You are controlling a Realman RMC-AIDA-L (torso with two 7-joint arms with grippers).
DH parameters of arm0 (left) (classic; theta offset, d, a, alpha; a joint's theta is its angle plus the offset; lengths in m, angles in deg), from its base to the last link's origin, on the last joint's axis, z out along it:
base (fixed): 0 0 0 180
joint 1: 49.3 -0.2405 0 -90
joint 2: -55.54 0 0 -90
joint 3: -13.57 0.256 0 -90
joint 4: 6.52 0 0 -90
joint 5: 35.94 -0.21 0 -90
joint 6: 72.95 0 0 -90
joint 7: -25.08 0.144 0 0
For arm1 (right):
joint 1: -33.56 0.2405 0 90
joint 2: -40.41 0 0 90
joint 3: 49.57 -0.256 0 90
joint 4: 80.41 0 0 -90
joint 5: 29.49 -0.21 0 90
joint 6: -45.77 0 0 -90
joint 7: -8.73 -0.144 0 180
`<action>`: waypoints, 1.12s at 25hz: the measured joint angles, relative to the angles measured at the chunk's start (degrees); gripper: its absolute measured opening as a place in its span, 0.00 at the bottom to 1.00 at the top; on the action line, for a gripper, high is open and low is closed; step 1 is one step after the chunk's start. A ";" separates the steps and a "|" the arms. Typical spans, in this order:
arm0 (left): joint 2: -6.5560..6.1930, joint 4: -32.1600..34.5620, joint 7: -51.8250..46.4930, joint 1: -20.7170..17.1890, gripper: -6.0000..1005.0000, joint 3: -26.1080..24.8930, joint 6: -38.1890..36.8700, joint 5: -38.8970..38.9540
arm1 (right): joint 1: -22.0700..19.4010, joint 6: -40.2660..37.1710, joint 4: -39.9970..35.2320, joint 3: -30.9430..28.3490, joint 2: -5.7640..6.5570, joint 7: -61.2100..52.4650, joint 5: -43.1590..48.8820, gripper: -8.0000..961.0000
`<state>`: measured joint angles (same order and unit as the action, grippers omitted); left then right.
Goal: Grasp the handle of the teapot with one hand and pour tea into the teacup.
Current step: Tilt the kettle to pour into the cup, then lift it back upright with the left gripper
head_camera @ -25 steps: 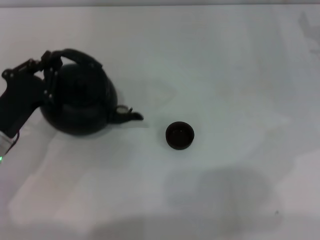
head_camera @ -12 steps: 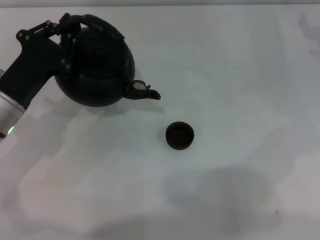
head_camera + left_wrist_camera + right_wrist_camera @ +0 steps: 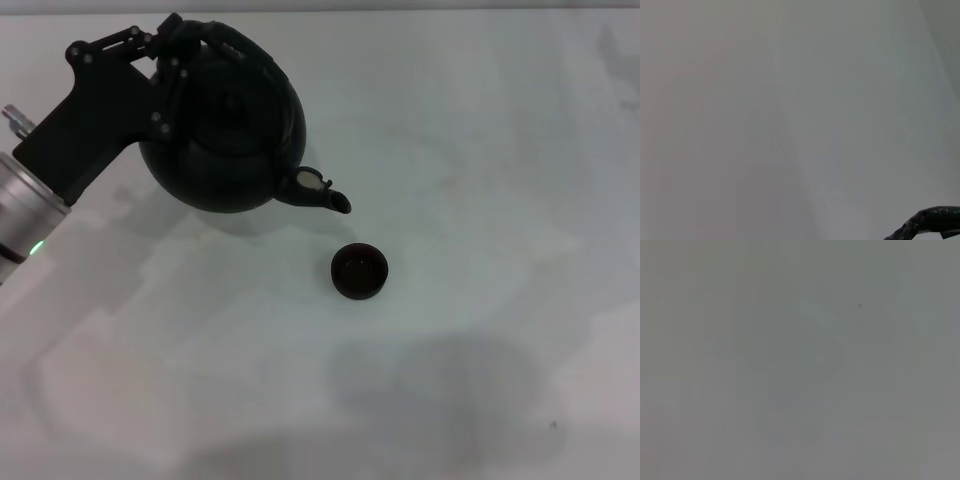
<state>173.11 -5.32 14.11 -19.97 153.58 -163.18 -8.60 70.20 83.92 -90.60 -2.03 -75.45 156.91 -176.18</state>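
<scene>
In the head view the left gripper (image 3: 172, 45) is clamped on the handle (image 3: 215, 40), holding the teapot (image 3: 225, 125) above the table (image 3: 480, 150); its spout (image 3: 322, 192) points toward the teacup (image 3: 360, 271) nearby. The left wrist view catches only a handle (image 3: 930, 222) sliver.

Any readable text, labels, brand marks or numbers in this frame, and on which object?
None readable.
The teapot, its handle and the teacup show plain dark surfaces with no marking.
The left gripper, shut on the handle, and its arm carry no legible label; only a small green light glows on the arm.
The white table bears no print.
The right gripper is not in view.
</scene>
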 joint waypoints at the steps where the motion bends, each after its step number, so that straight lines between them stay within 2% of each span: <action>1: 0.00 -0.16 0.04 0.08 0.13 0.00 0.00 -0.10 | 0.00 0.00 0.00 0.00 0.00 0.00 0.00 0.86; 7: 0.52 -0.55 1.15 0.66 0.12 0.00 0.50 -0.14 | -0.70 0.01 0.07 -0.12 0.13 0.00 -0.04 0.86; 14: 1.14 0.57 8.30 0.81 0.12 0.00 2.36 -2.38 | -1.22 0.00 0.10 -1.47 0.21 0.00 -0.10 0.86; 24: 1.29 3.12 13.29 1.88 0.12 -0.01 7.03 -4.53 | -1.30 -0.02 -0.21 -1.50 0.30 0.00 -0.06 0.86; 28: 1.35 5.14 18.48 2.07 0.12 -0.01 9.97 -4.54 | -1.23 -0.02 -0.32 -1.50 0.28 0.00 0.00 0.86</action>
<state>174.46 -0.18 32.58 -17.90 153.58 -153.21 -13.14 68.97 83.90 -90.92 -3.53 -75.16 156.91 -176.17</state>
